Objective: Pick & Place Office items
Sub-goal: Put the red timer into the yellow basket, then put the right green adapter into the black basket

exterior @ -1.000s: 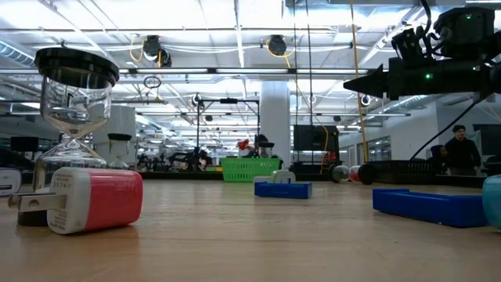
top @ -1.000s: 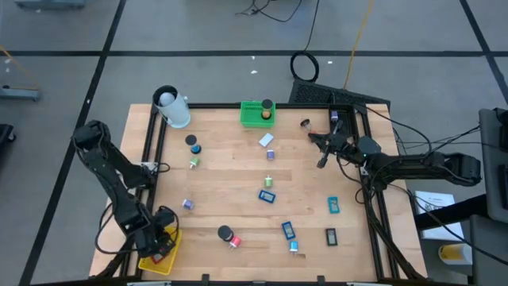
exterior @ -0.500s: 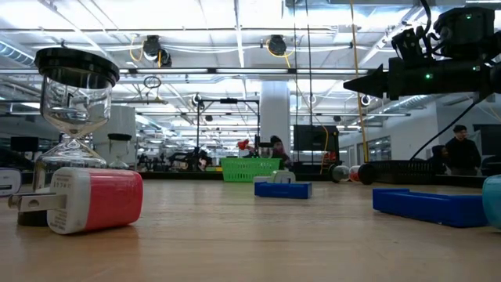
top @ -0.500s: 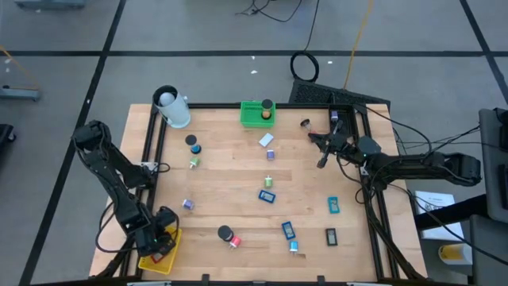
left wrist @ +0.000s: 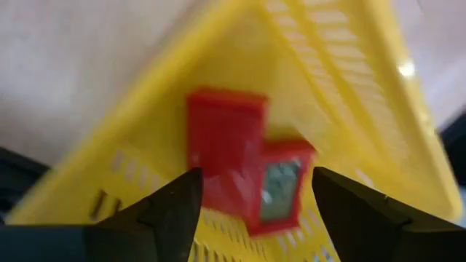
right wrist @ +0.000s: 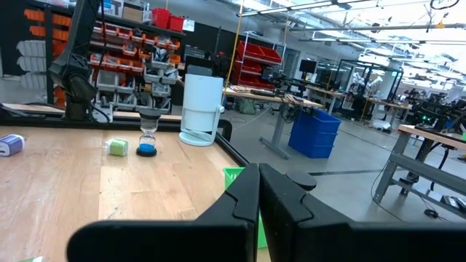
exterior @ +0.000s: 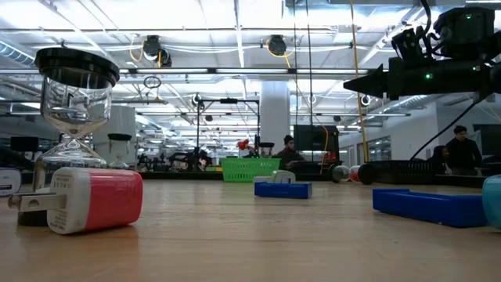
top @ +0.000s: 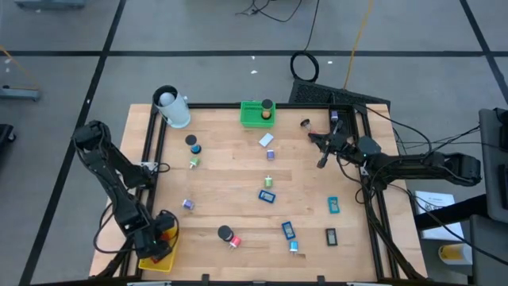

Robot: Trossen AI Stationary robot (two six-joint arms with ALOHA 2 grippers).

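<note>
Office items are lying scattered across the bench [top: 238, 171]; two red pieces are sitting in the yellow basket [top: 163, 254] at seven o'clock, under the left hand [left wrist: 255, 207], fingers apart, releasing. Next it needs lifting clear toward another piece. Right hand [top: 320, 162], pinched together, is waiting at two o'clock.

Grey tiled floor [top: 198, 32]; bright workshop with red shelving [right wrist: 258, 62].

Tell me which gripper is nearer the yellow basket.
Left. The left gripper hangs right over the yellow basket at the table's near-left corner; the right gripper is far across, near the right edge.
</note>
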